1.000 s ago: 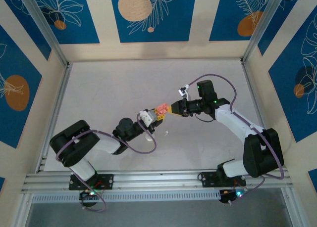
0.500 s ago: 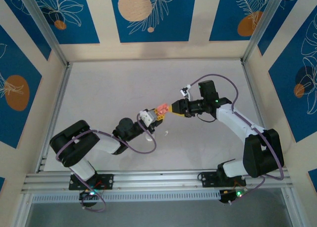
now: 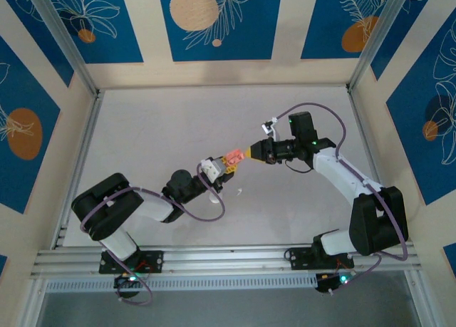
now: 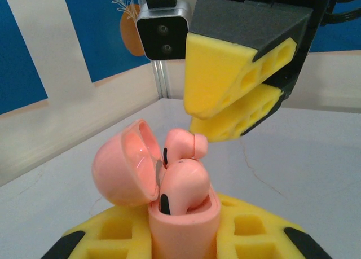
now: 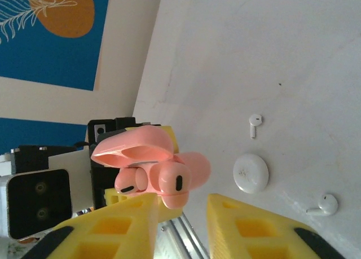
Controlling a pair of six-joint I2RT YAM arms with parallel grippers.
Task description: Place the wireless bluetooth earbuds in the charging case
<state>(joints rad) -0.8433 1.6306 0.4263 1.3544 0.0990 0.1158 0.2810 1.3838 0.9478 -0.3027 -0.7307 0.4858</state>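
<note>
Top: left pincer (image 3: 217,169) clamped on pink charging case (image 3: 231,158), right pincer (image 3: 251,153) just beside it; detail too small to read.
Left wrist: pink earbuds (image 4: 183,183) in the open case, upper one proud; sockets hidden.
Right wrist: right pincer's jaws apart. A skewed push could flick the proud bud out. White earbuds (image 5: 255,124) lie on worktop (image 5: 271,56).

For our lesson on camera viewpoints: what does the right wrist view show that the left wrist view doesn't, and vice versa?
Right wrist view, not left: two white earbuds and a round white case on the table. Left wrist view, not right: the right wrist's camera. Both: the open pink case with pink earbuds, held by the left gripper; the open right gripper close by.
</note>
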